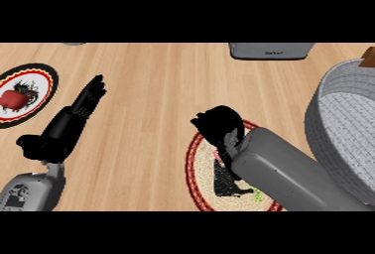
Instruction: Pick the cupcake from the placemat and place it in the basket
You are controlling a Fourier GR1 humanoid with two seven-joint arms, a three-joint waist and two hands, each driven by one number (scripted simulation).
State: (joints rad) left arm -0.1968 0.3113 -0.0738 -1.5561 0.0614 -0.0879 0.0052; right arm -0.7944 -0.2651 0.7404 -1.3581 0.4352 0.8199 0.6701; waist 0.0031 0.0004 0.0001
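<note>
The round woven placemat (199,171) with a red rim lies at the lower centre, partly under my right forearm. My right hand (219,126) hangs over the mat's far edge with its fingers curled down into a closed shape. The cupcake itself is hidden; only a thin pink sliver (217,158) shows under the wrist. The grey woven basket (330,134) stands at the right edge, close beside my right forearm. My left hand (77,111) rests open at the left, fingers straight and pointing away.
A round plate (40,79) with a red and black rim holds a red object (12,99) at the far left. A grey appliance (271,51) sits at the back edge. Bare wooden counter lies between the two hands.
</note>
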